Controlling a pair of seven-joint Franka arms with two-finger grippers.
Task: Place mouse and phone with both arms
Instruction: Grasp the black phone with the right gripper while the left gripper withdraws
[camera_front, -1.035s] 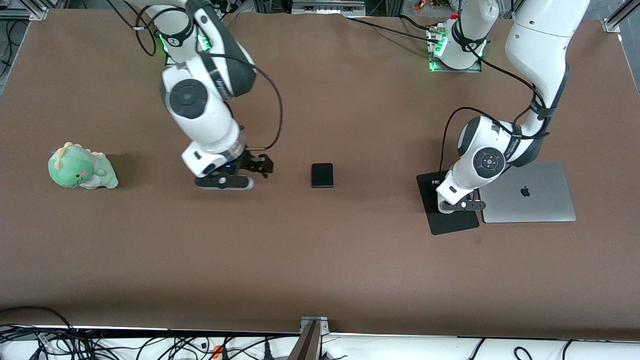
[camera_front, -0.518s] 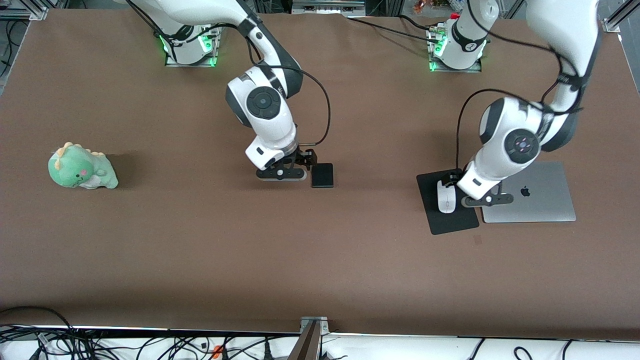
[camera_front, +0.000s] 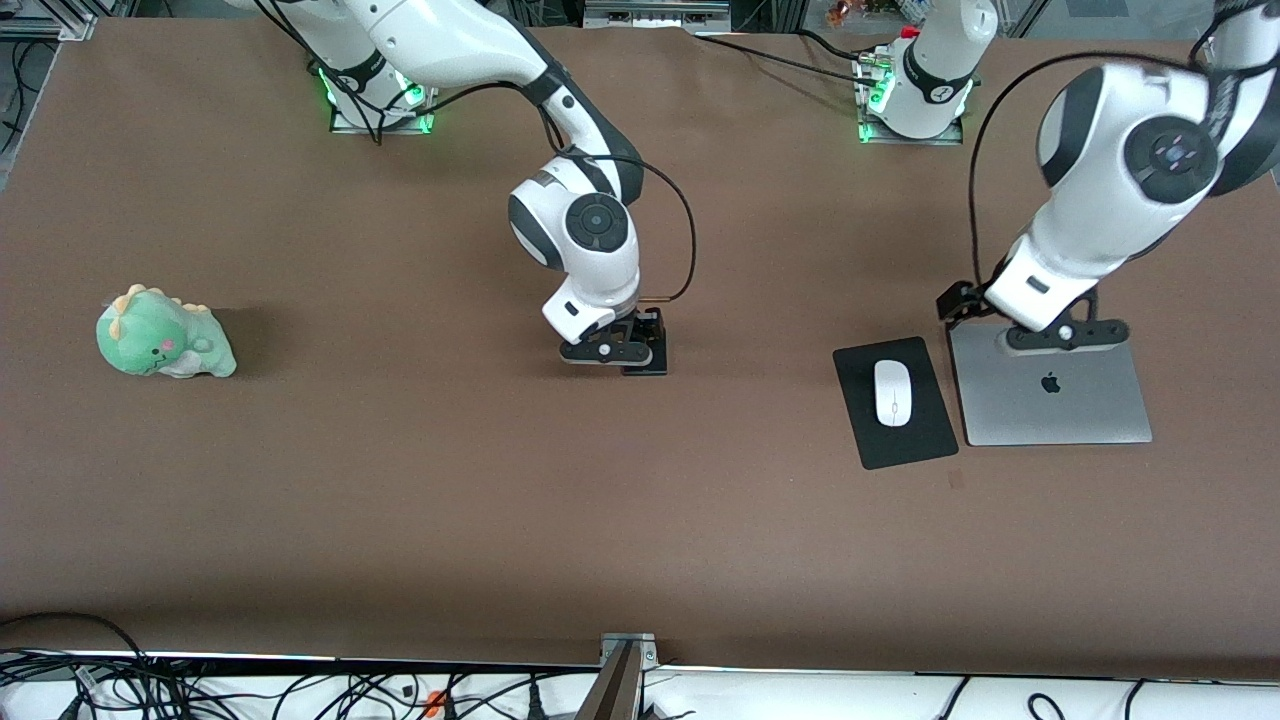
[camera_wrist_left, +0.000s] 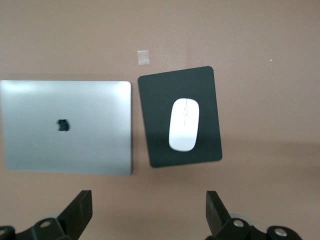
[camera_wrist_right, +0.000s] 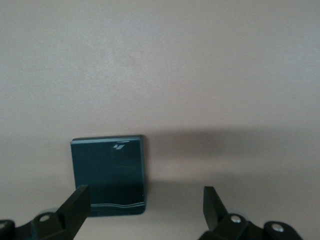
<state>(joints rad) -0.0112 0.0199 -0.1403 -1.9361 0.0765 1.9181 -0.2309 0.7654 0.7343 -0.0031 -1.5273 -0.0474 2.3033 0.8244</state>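
Note:
The white mouse lies on the black mouse pad at the left arm's end of the table. My left gripper is open and empty, up in the air over the laptop's edge that is farther from the front camera. The left wrist view shows the mouse on the pad, apart from the open left gripper. The black phone lies mid-table, partly hidden under my right gripper. In the right wrist view the phone lies near one finger of the open right gripper.
A closed silver laptop lies beside the pad and shows in the left wrist view. A green plush dinosaur sits at the right arm's end of the table. A small tape mark lies nearer the front camera than the pad.
The right gripper has moved from between the dinosaur and the phone to over the phone. The left gripper has left the mouse on the pad, risen and moved over the laptop.

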